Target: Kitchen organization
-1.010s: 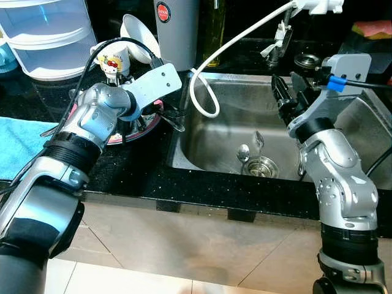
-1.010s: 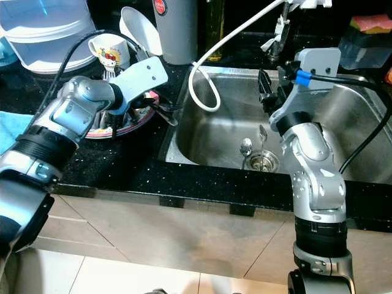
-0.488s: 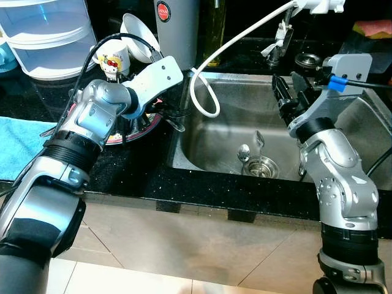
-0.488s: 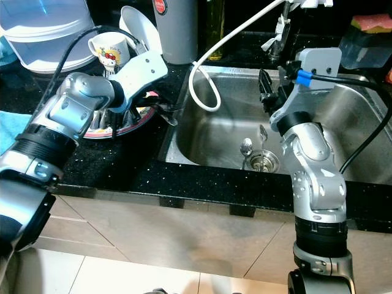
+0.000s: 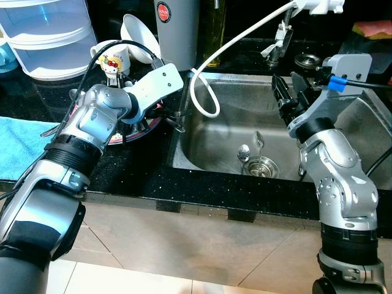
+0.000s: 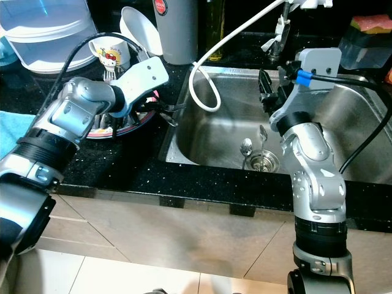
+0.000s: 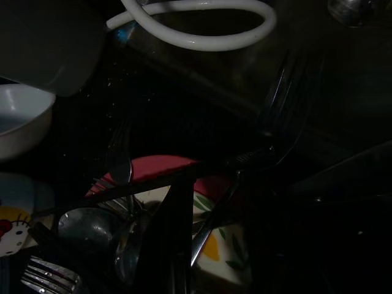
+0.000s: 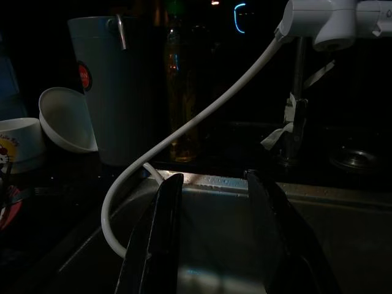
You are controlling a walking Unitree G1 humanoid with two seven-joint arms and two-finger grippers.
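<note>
Left gripper (image 5: 173,114) over rim of plate (image 5: 142,127), cutlery (image 7: 104,226) heaped on it just below fingers, fork tines angled toward sink (image 5: 343,116); finger state cannot be told. Right gripper (image 8: 214,233) parted, empty, above sink, well apart from plate.

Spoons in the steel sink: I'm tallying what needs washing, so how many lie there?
2: one silver metal spoon lies left of the round steel drain, and another is propped just behind it. More may be hidden behind the right arm.
</note>
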